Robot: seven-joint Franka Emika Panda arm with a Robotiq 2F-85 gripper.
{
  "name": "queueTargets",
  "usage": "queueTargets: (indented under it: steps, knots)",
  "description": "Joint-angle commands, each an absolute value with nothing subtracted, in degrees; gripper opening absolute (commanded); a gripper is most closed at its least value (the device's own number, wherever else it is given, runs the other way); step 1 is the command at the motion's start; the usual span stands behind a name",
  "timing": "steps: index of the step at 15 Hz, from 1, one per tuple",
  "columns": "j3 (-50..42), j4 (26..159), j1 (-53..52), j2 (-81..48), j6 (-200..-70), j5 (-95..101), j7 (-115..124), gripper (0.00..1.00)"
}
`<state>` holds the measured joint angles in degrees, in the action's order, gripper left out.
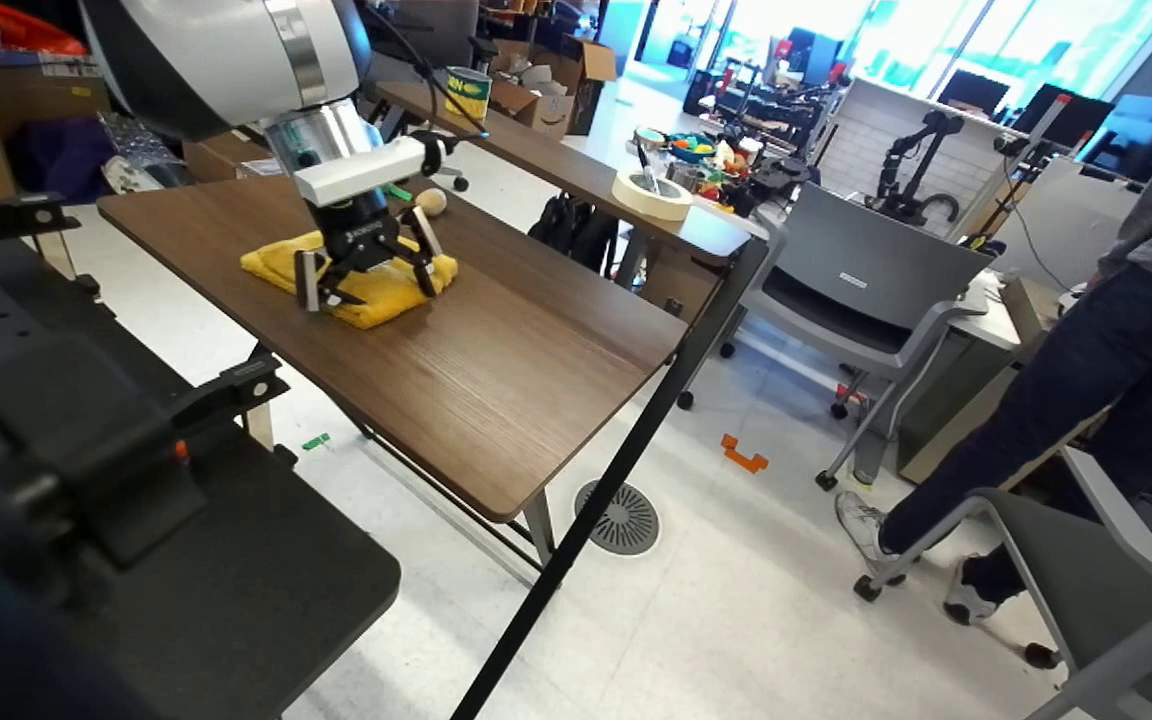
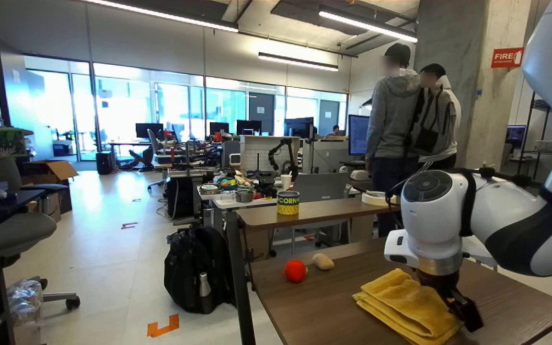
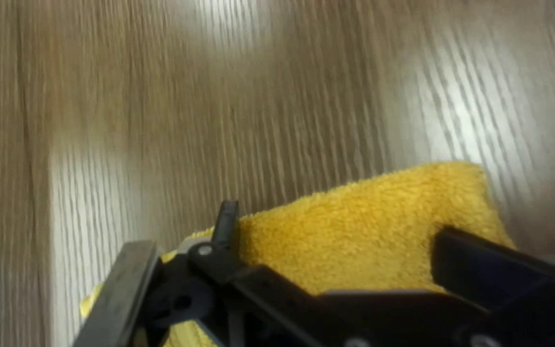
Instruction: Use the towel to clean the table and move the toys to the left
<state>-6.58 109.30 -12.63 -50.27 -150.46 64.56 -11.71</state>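
The folded yellow towel (image 1: pixel 386 305) lies on the brown table (image 1: pixel 496 400) in both exterior views (image 2: pixel 400 304). In the wrist view the towel (image 3: pixel 345 231) fills the lower part, under the fingers. My gripper (image 1: pixel 368 290) points down at the towel, with its fingers spread wide and nothing clamped between them. Its fingertips are at or just above the cloth; contact is unclear. In an exterior view the gripper (image 2: pixel 463 306) is at the towel's near edge. A red round toy (image 2: pixel 295 271) and a beige potato-like toy (image 2: pixel 323 261) sit together beyond the towel. The beige toy (image 1: pixel 431 202) also shows behind the gripper.
A raised shelf (image 2: pixel 261 218) along the table's edge bears a corn can (image 2: pixel 288 203) and a tape roll (image 1: pixel 652 195). A black post (image 1: pixel 626 450) stands at the table's corner. A dark surface (image 1: pixel 276 570) is beside the table. People stand beyond the shelf.
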Motion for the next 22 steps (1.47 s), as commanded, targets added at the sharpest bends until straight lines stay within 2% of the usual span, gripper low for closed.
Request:
queueTargets:
  steps: [1,7,12,15,22]
  knots:
    - [-4.5,112.9,-12.0,-48.5,-156.0,75.4,-9.0,1.0]
    - [-4.9,108.6,-2.6,-51.1,-146.3,69.1,-11.7,1.0]
    - [-4.6,95.4,6.1,-60.1,-135.8,57.5,-17.8,1.0]
    - [-4.4,89.2,7.7,-62.5,-130.3,50.5,-16.2,1.0]
    - [-4.2,74.2,6.2,-67.7,-133.1,38.2,-10.1,1.0]
